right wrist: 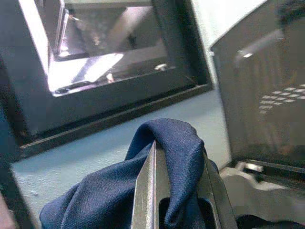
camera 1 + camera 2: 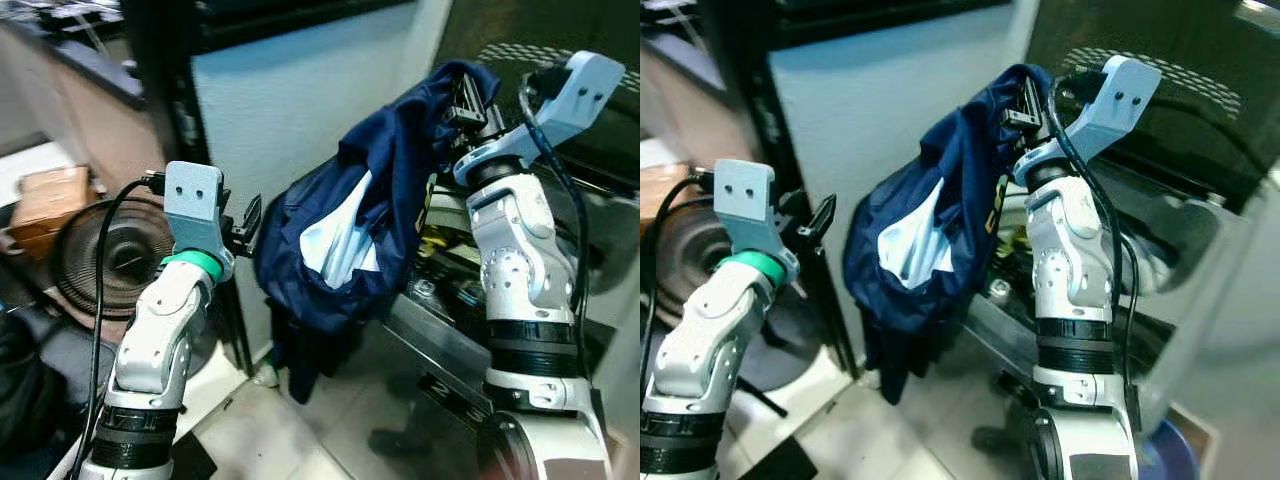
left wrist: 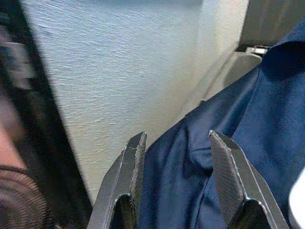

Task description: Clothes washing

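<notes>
Two silver arms are raised before a pale blue-grey wall in the left eye view. A navy blue garment with a pale blue lining is held up high by the right gripper, and most of the cloth is left hanging in a bundle between the two arms, above a tiled floor. The left gripper is held just beside the hanging cloth, at its near edge, with a green band seen round the wrist behind it. A round black fan and a brown cardboard box are seen further to the left, beyond a black upright frame.

From the right eye view, the same garment is seen draped from the right gripper, in front of a dark glossy panel marked with pale dots.

Through the left wrist view, the left gripper's two black fingers are seen spread wide apart, with nothing between them; the navy cloth lies just beyond their tips, against the textured wall.

Along the right wrist view, a fold of the navy cloth is seen pinched narrowly between the right gripper's fingers, its top bulging over their tips. A dark-framed opening with bright reflections is seen above it.
</notes>
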### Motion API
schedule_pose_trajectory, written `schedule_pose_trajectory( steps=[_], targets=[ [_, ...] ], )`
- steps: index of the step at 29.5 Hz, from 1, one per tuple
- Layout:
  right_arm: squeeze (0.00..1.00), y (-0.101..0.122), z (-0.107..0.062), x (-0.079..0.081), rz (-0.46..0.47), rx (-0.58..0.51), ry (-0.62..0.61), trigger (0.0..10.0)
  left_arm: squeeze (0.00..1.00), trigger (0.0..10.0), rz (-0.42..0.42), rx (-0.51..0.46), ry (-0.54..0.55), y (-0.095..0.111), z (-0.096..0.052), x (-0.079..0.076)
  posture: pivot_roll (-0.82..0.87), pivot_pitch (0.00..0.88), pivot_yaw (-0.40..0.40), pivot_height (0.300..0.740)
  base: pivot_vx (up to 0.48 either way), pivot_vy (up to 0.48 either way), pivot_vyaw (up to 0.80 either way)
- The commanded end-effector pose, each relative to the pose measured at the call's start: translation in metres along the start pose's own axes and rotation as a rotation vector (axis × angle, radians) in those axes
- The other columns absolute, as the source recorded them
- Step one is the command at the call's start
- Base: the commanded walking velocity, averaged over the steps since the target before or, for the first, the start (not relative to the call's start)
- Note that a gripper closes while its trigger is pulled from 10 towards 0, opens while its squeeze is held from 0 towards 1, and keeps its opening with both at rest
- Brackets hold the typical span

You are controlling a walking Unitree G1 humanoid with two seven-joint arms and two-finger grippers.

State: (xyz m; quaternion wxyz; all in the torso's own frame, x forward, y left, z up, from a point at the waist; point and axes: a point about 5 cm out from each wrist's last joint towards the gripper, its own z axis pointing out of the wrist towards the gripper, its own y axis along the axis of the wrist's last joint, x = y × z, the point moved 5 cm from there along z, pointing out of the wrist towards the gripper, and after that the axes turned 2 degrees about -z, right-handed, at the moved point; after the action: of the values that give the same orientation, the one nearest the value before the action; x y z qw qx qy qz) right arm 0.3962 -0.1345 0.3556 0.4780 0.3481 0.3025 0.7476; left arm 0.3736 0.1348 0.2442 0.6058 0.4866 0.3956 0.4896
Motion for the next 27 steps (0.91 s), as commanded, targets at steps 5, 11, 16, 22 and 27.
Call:
schedule_pose_trajectory(
  steps=[5,11,16,22,27],
  targets=[
    [0.00,0.006,0.003,0.004,-0.012,-0.020,0.006,10.0,0.00,10.0,-0.002,-0.016,0.004,0.005,-0.003,0.002,0.14,0.011,0.036,0.740,0.000,0.000,-0.80],
    [0.00,0.007,0.002,0.006,-0.010,-0.021,0.010,10.0,0.00,10.0,-0.009,-0.035,0.000,0.010,-0.003,0.002,0.14,0.014,0.039,0.740,0.000,0.000,-0.80],
    [0.00,0.007,0.002,0.008,-0.011,-0.022,0.012,10.0,0.00,10.0,-0.018,-0.040,-0.003,0.012,-0.003,0.001,0.14,0.016,0.041,0.740,0.000,0.000,-0.80],
    [0.00,0.007,0.001,0.007,-0.014,-0.020,0.006,10.0,0.00,10.0,-0.020,-0.039,-0.004,0.012,-0.003,0.001,0.14,0.020,0.042,0.740,0.000,0.000,-0.80],
    [0.00,0.007,0.001,0.006,-0.013,-0.019,0.002,10.0,0.00,10.0,-0.021,-0.042,-0.004,0.013,-0.003,0.001,0.14,0.022,0.042,0.740,0.000,0.000,-0.80]
  ],
)
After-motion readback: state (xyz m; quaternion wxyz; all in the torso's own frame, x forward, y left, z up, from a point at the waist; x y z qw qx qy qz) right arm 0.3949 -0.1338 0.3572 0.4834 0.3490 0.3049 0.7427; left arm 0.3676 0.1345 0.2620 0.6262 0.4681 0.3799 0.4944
